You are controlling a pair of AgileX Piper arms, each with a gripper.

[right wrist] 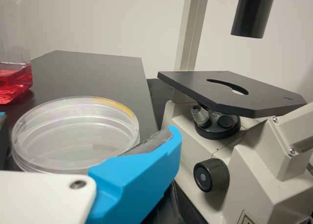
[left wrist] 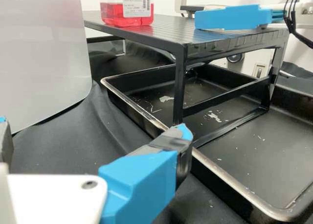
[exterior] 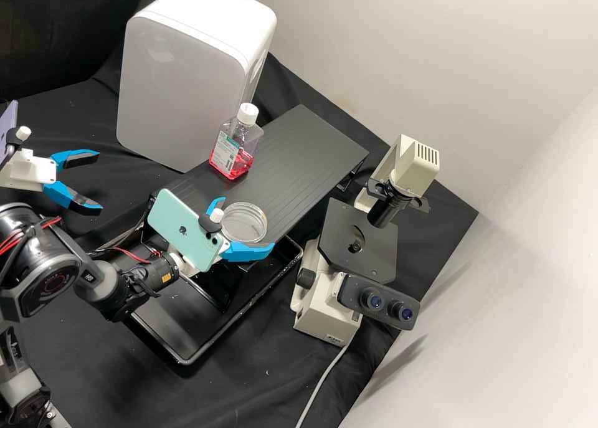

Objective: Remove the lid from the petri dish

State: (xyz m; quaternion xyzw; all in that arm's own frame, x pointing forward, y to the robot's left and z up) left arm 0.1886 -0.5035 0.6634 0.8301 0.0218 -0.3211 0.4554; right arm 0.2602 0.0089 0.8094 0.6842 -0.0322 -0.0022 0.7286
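Observation:
A clear petri dish [exterior: 244, 222] with its lid on sits at the front edge of the black raised shelf [exterior: 299, 160]. My right gripper [exterior: 240, 228] is open and straddles it, one blue finger on each side. The right wrist view has the dish [right wrist: 73, 133] between my fingers [right wrist: 142, 170]; I cannot tell whether they touch it. My left gripper [exterior: 71, 179] hangs open and empty far to the left above the black cloth. In the left wrist view its fingertips [left wrist: 171, 143] point at the shelf [left wrist: 195, 35], and the right gripper's finger [left wrist: 234, 16] lies on top of that shelf.
A flask of red liquid [exterior: 235, 144] stands farther back on the shelf. Behind it is a big white box [exterior: 193, 66]. A black tray [exterior: 187, 334] lies under the shelf. A microscope [exterior: 367, 247] stands close on the right.

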